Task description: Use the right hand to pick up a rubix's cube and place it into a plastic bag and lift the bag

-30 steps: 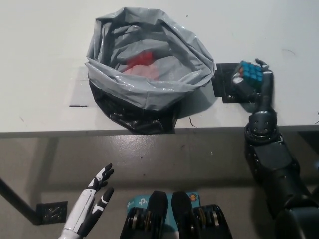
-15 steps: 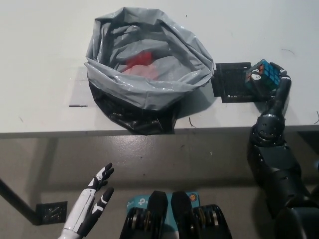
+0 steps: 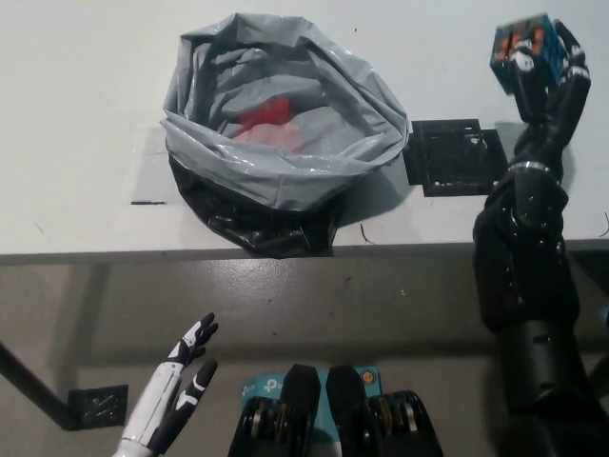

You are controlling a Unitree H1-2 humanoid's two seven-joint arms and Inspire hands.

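My black right hand is shut on the Rubik's cube and holds it in the air at the upper right, above the white table. The cube shows blue and orange faces. The grey plastic bag stands open on the table to the left of the hand, with something red lying inside it. The black square pad where the cube stood is bare. My white left hand rests open at the lower left, below the table edge.
The table's front edge runs across the middle of the view, with grey floor below it. A small black plate lies on the floor at the lower left.
My right hand has lifted the cube off the black pad and carried it up and to the right. The bag and the left hand have not moved.
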